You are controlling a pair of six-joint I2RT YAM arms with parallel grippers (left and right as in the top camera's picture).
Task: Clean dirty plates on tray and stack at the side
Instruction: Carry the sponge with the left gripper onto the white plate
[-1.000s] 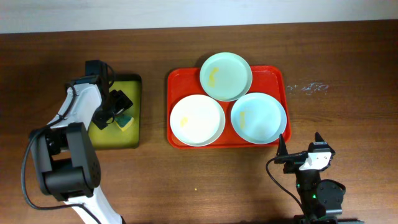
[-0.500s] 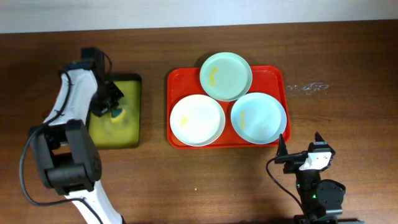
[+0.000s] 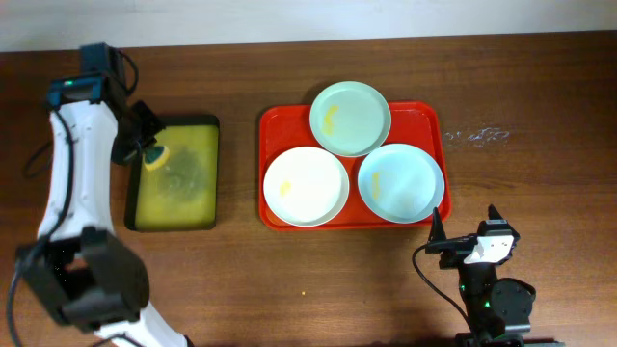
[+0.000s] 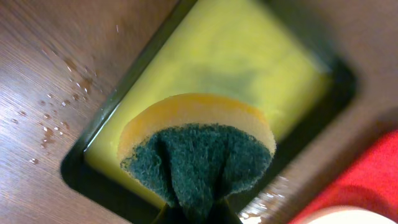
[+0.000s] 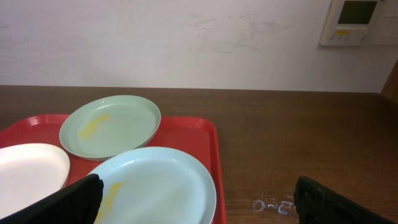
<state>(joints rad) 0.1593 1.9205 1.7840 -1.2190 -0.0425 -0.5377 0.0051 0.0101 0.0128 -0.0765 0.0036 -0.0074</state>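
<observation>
Three plates lie on the red tray point(image 3: 424, 117): a pale green one point(image 3: 350, 118) at the back, a white one point(image 3: 306, 186) front left, a pale blue one point(image 3: 401, 182) front right, each with a yellow smear. My left gripper point(image 3: 147, 154) hangs over the back left corner of the sponge tray point(image 3: 214, 173), shut on a yellow and green sponge point(image 4: 196, 149) that bulges out of the jaws. My right gripper point(image 3: 466, 242) stands open near the table's front edge, just in front of the pale blue plate point(image 5: 155, 186), with nothing between its fingers.
The black-rimmed sponge tray point(image 4: 249, 56) holds yellow-green liquid, and water drops point(image 4: 56, 118) dot the wood beside it. More wet marks point(image 3: 477, 136) lie right of the red tray. A white wall runs along the table's back edge.
My left gripper shut on the sponge in the sponge tray and rose with it toward the tray's back left corner. The right arm and the plates have not moved.
</observation>
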